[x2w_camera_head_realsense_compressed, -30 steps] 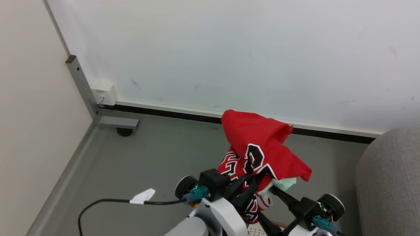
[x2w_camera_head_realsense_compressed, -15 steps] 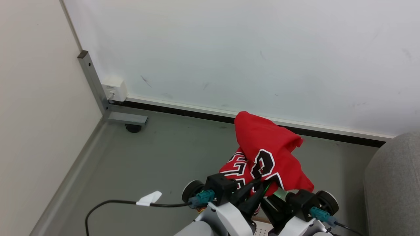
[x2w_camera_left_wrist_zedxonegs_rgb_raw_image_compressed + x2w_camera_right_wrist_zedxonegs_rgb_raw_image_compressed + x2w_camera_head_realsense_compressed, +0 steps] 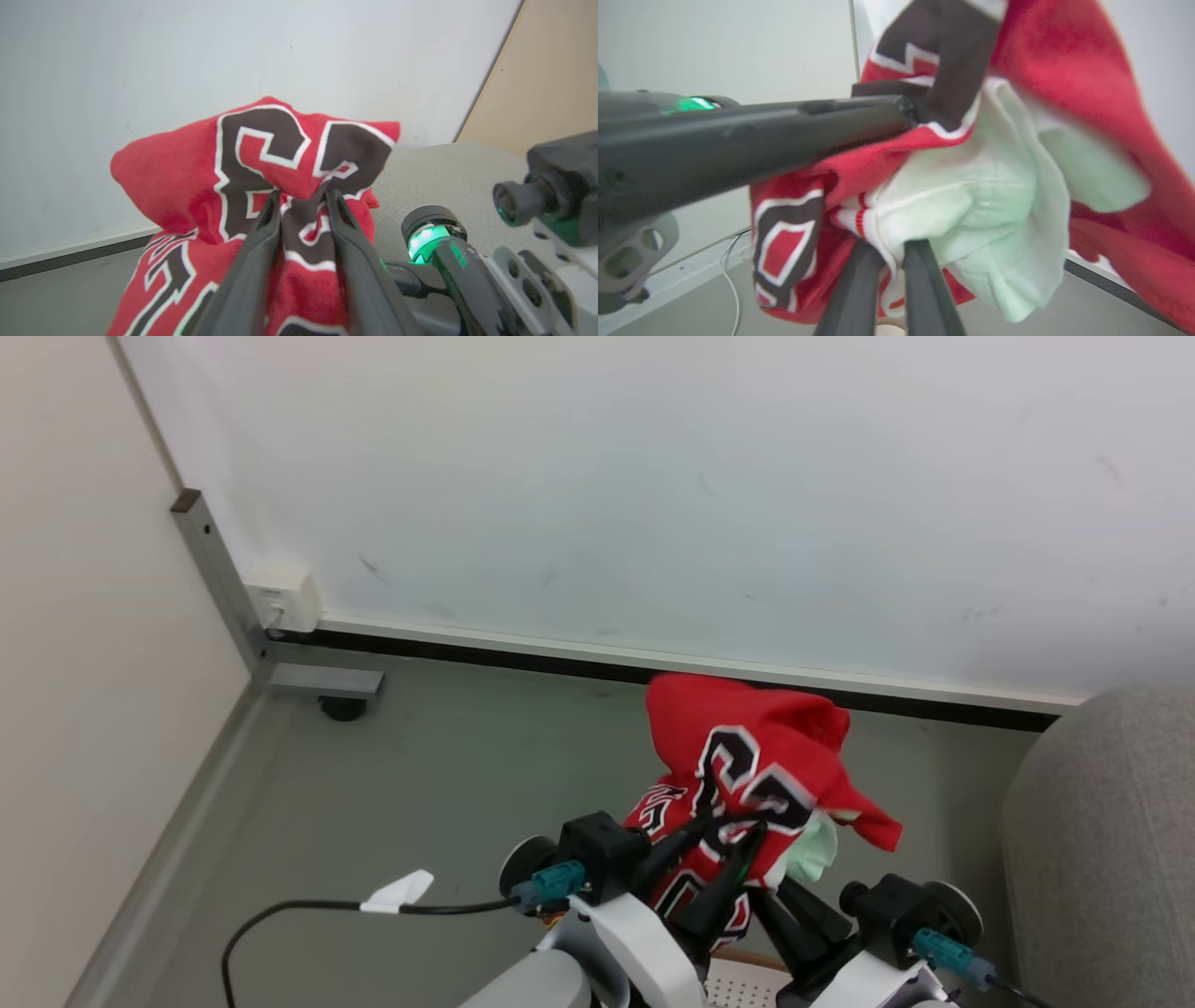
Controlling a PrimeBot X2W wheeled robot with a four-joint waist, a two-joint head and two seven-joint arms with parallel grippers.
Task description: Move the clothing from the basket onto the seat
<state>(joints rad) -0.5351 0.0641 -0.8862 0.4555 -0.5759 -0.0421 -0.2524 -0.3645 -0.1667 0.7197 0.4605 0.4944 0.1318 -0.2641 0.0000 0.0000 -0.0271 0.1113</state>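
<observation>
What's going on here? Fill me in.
The robot holds a red jersey up in the air with both arms. The right gripper is shut on its white-trimmed edge. The left gripper has its fingers around a fold of the lettered part, slightly parted. The grey sofa is off to the right, and the basket sits below the arms.

Grey floor (image 3: 448,784), black cable (image 3: 280,919) above it

A soft red fabric jersey (image 3: 761,775) with black-and-white block lettering hangs bunched in the air above the grey floor, its pale white inner side showing underneath. A sliver of the white perforated plastic basket (image 3: 738,985) lies below it. The light grey upholstered sofa (image 3: 1102,840) stands to its right, apart.
</observation>
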